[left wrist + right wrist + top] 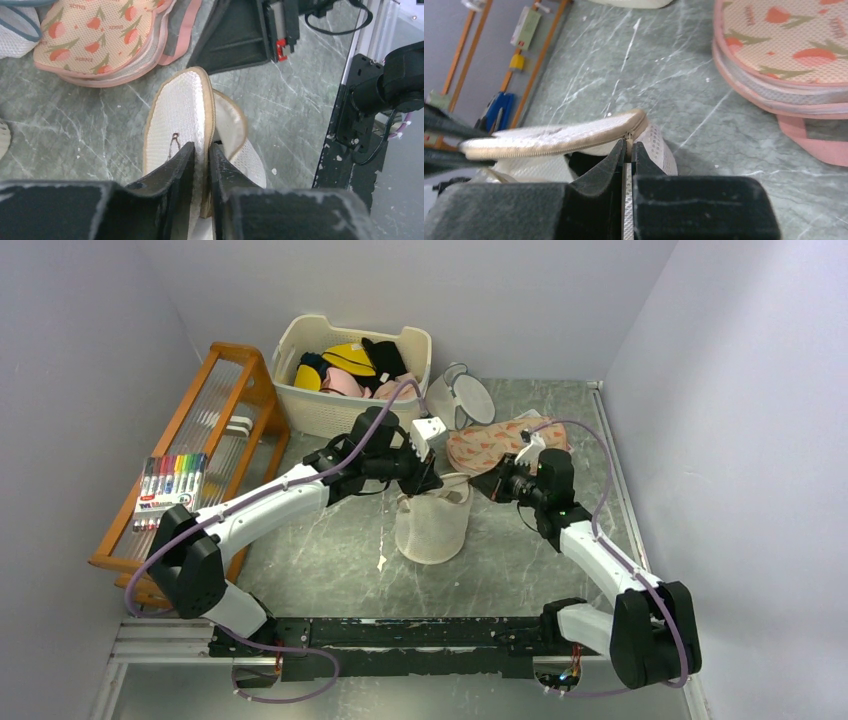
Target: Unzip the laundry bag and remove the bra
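The laundry bag (432, 528) is a white mesh drum with a cream zip rim, standing mid-table. Its flat lid (180, 112) is lifted on edge, and a gap shows between lid and body. My left gripper (202, 150) is shut on the lid's rim (432, 480), holding it up. My right gripper (629, 146) is shut on the zip pull at the rim's corner (492, 485), where the zip (559, 145) runs along the lid. Something dark shows inside the opening (584, 162). The bra is not clearly in view.
A flat pink pouch with orange fruits (495, 445) lies behind the bag, a plain mesh bag (462, 395) further back. A white basket of clothes (350, 370) stands at the back left, with a wooden rack (215, 430) and a marker pack (170, 480) on the left.
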Available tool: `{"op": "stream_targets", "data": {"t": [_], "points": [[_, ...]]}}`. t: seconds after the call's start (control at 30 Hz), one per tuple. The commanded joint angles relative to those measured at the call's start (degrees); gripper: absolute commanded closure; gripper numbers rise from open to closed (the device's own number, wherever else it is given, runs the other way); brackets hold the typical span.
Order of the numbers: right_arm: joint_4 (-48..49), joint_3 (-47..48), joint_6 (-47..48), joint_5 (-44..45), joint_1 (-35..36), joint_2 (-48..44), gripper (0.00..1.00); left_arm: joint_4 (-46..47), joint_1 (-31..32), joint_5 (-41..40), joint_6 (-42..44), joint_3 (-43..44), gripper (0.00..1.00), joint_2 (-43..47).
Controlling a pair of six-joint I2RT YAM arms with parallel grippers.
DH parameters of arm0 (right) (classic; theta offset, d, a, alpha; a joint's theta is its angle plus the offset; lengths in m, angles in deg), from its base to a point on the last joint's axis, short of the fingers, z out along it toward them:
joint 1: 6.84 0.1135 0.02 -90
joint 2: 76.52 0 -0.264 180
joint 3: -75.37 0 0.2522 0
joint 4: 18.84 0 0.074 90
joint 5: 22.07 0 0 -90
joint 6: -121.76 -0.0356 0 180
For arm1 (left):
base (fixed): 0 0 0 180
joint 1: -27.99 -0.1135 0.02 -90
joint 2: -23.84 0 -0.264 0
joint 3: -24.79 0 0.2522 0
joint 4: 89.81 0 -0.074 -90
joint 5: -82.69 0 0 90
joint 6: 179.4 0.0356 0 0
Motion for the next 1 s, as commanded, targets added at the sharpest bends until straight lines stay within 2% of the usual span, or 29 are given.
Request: {"op": "stream_targets", "data": {"t": [0.0, 0.13, 0.2, 0.23, 0.3, 0.43, 0.5, 0.63, 0.7, 0.83, 0.97], "points": [[9.4, -3.5, -1.0, -11.1, -0.1, -2.2, 1.00, 0.9, -0.3, 0.5, -0.6, 1.7, 0.63, 1.7], [10.0, -3.1, -1.4, -15.3, 1.3, -3.4, 1.00, 1.5, -0.3, 1.4, -0.8, 1.3, 0.43, 3.5], [9.0, -2.3, -1.2, -14.9, 2.6, -4.5, 1.00, 1.4, -0.3, 1.4, -0.7, 1.3, 0.24, 4.5], [8.7, -2.1, -0.9, -14.4, 3.3, -5.1, 1.00, 1.3, -0.3, 1.4, -0.6, 1.3, 0.20, 5.0], [7.9, -1.8, -0.6, -12.9, 4.5, -6.1, 1.00, 1.2, -0.3, 1.2, -0.5, 1.2, 0.19, 5.6], [8.0, -0.7, -1.4, -11.9, 6.8, -6.4, 1.00, 0.3, -0.3, 0.1, 0.0, 1.7, 0.23, 5.7], [7.5, -0.3, -1.4, -10.5, 8.1, -7.1, 1.00, -1.0, -0.2, 0.5, 0.5, 2.5, 0.21, 5.3], [5.6, 0.0, -0.9, -6.8, 10.1, -8.9, 1.00, -3.8, 2.0, -1.7, 1.0, 4.3, 0.22, 4.6], [5.0, 0.1, -1.3, -5.2, 10.4, -9.7, 1.00, -4.3, 5.9, -7.4, 1.8, 3.6, 0.21, 5.6], [2.8, 0.6, -1.9, -2.1, 10.4, -10.7, 1.00, -4.7, 15.8, -25.0, 3.8, 1.7, 0.19, 6.8], [1.5, 1.2, -1.3, -0.9, 10.4, -11.3, 1.00, -2.8, 18.4, -37.2, 0.8, -0.4, 0.21, 7.1]]}}
